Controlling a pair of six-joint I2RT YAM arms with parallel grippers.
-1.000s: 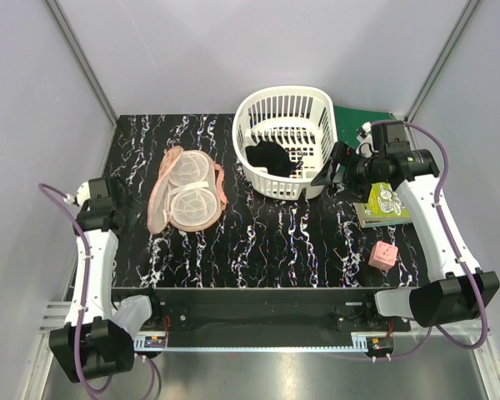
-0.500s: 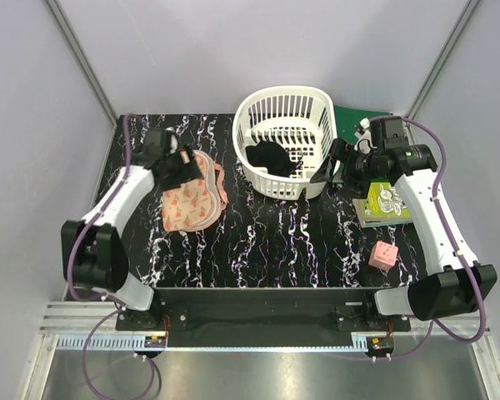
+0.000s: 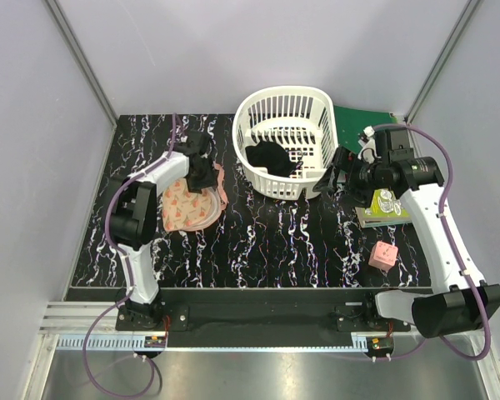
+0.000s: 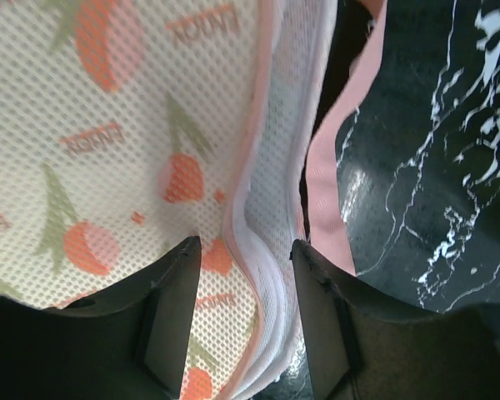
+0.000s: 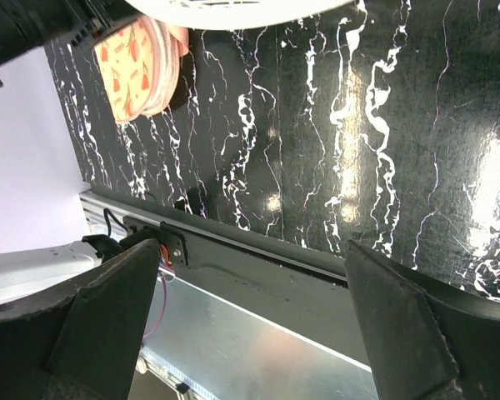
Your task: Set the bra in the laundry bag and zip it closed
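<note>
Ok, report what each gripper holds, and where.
Left gripper straddles the laundry bag at its mesh rim; grip cannot be told. Right gripper open, empty.

White slotted basket [image 3: 277,188] at rear of marbled table [image 3: 275,242]; green mat [image 3: 358,118] behind; pink cube [image 3: 383,255], booklet [image 3: 375,215] near right edge.

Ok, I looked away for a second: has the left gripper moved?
Yes. The left gripper has swung right, from the table's left edge toward the white basket, and now sits at the laundry bag's right rim.
</note>
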